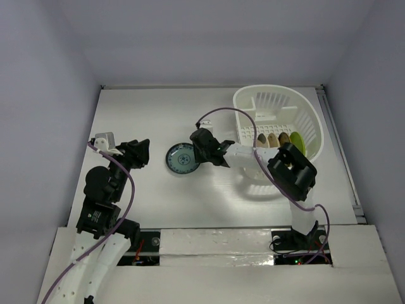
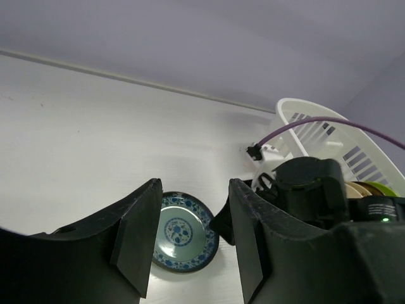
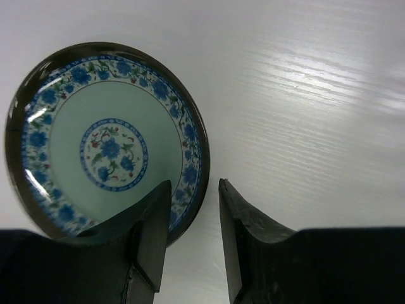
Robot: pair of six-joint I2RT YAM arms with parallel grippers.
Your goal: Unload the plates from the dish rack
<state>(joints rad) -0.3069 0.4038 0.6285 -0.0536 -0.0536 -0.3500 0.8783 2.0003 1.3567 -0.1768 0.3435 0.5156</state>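
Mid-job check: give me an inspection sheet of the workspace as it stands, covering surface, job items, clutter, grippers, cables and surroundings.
Surface: flat white tabletop.
Job's things: round teal plate with blue flower pattern lies flat on the tabletop, left of the large white slotted plastic dish rack; beige, amber and lime green plates stand on edge inside the rack.
Clutter: nothing seen.
Grippers: right gripper straddles the teal plate's rim, jaws slightly apart, tabletop showing beside one finger; left gripper wide open, left of the plate, holding nothing.
Cables: purple cable arcs from the right arm over the rack's left side; a second purple cable runs along the left arm.
Surroundings: plain pale grey walls on three sides.
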